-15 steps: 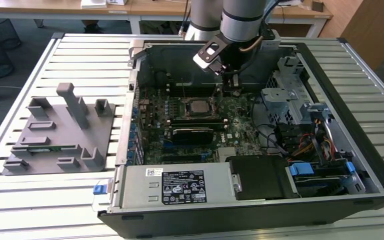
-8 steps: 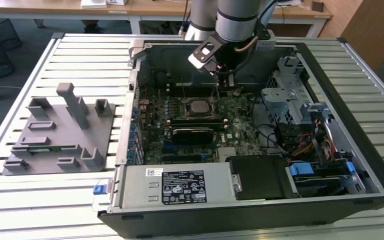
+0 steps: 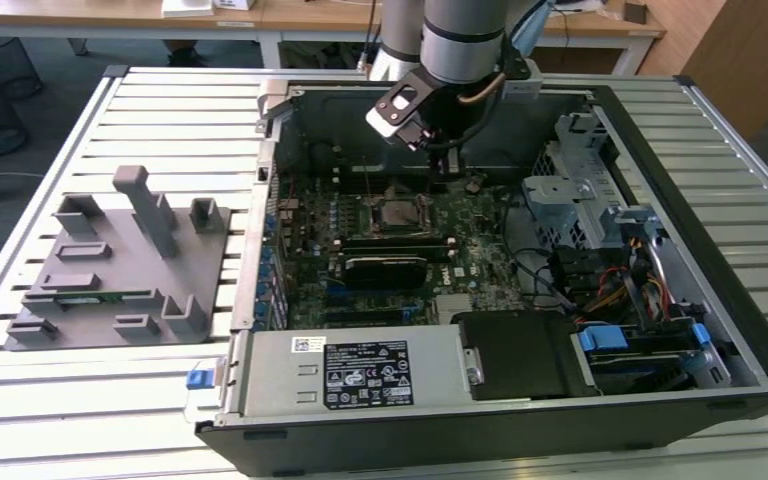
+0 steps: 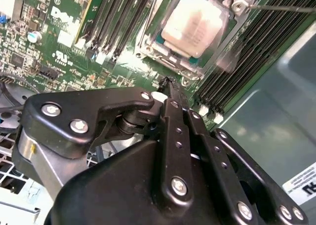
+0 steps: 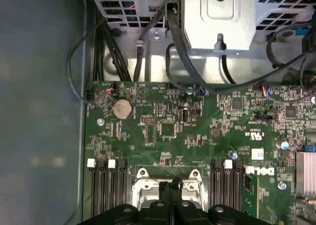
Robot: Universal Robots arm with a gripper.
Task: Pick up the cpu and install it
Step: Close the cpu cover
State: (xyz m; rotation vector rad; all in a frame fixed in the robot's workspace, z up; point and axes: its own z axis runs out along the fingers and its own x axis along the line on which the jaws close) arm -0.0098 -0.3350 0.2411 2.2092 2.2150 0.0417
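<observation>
**CPU's sitting in the socket, gripper empty right above it**

Standing by the rig: the gripper is clenched, fingertips pressed together with nothing between them, hanging low over the motherboard. Just beyond the tips and a bit below, the cpu lies flat inside the socket frame, pale top up, clear of the fingers. It looks level in there (can't tell from here whether it's fully seated). The thin wire lever is on the far side of the chip from the gripper.

My take on doing this bit well: any contact with that chip should be straight down, light and dead centre, with no sideways shove, because a skewed chip could wreck the socket. The tips also want to stay off the frame edge.

The black memory slots run on either side of the fingers. Further out is the metal drive cage with its cables, then the case wall. Well away from the gripper, a grey fixture sits on the slatted table.
</observation>
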